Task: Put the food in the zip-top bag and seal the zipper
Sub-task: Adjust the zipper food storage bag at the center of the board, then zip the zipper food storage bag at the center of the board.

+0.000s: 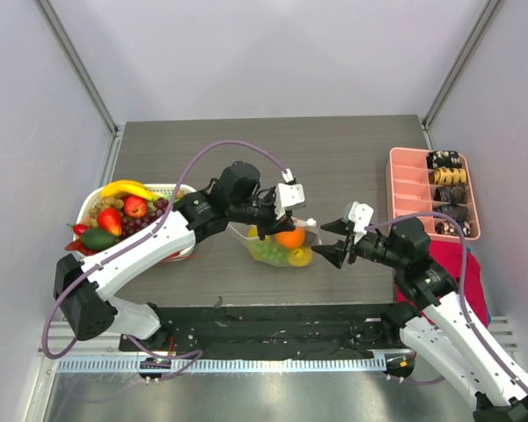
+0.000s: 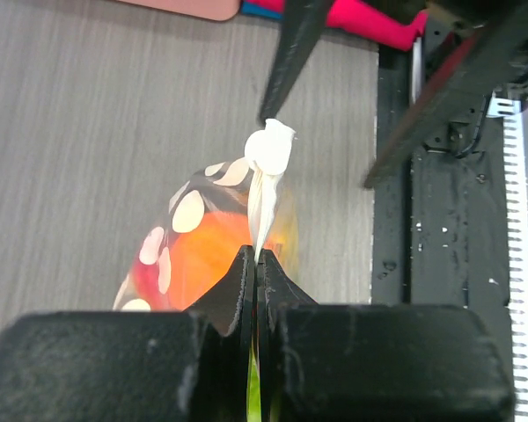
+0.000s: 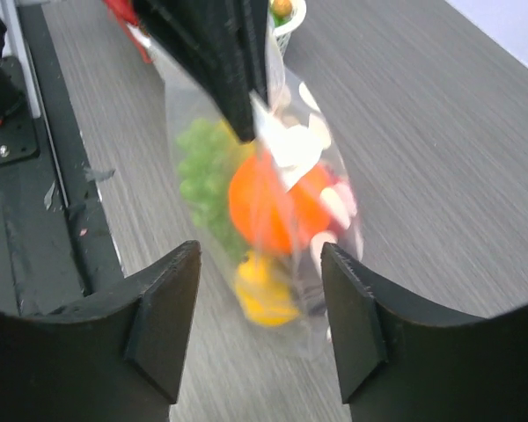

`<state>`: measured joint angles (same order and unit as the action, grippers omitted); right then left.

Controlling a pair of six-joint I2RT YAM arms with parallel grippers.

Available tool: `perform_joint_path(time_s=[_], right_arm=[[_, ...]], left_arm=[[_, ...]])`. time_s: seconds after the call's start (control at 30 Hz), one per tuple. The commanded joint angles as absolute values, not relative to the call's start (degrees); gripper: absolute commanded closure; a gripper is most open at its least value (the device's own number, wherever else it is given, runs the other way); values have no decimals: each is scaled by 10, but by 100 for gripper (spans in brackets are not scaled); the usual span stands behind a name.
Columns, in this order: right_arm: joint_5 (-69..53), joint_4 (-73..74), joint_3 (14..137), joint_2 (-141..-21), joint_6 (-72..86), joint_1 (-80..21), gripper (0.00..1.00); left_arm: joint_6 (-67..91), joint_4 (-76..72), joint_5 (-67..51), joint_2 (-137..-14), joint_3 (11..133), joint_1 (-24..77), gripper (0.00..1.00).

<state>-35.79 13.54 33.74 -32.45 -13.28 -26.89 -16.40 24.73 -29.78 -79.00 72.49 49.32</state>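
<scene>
Over the grey table point(image 1: 352, 158), the left gripper point(image 2: 256, 264) pinches the soft, slippery zip-top bag point(image 2: 194, 255) by its zipper point(image 2: 262, 207); the open right gripper point(image 3: 260, 255) opposite should probably grasp that stiffer strip.

1. Overhead view: bright, even, diffuse light, with only faint, soft shadows on the desk point(image 1: 334, 149).
2. Left wrist view: the white tab point(image 2: 269, 148) glares, nearly blown out. The gripper point(image 2: 253, 257), close to the lens, is dark and soft.
3. Right wrist view: the zip-top bag point(image 3: 282, 202) is blurred and out of focus.
</scene>
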Motion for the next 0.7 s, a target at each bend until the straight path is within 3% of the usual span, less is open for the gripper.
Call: perform_joint_path(time_s=[0.0, 0.17, 0.5, 0.63, 0.67], right_arm=[[-348, -26, 307, -334, -91, -271, 40], [-365, -82, 297, -365, -79, -272, 57], [-399, -108, 321, -412, -69, -271, 75], [-403, -87, 327, -405, -74, -272, 98], [-398, -82, 328, -403, -75, -271, 99]], left_arm=[[-145, 232, -332, -772, 723, 487, 100], [-142, 236, -338, -773, 727, 481, 100], [-141, 249, -346, -795, 747, 479, 100], [-144, 254, -327, -798, 749, 480, 100], [-145, 259, -324, -799, 751, 480, 98]])
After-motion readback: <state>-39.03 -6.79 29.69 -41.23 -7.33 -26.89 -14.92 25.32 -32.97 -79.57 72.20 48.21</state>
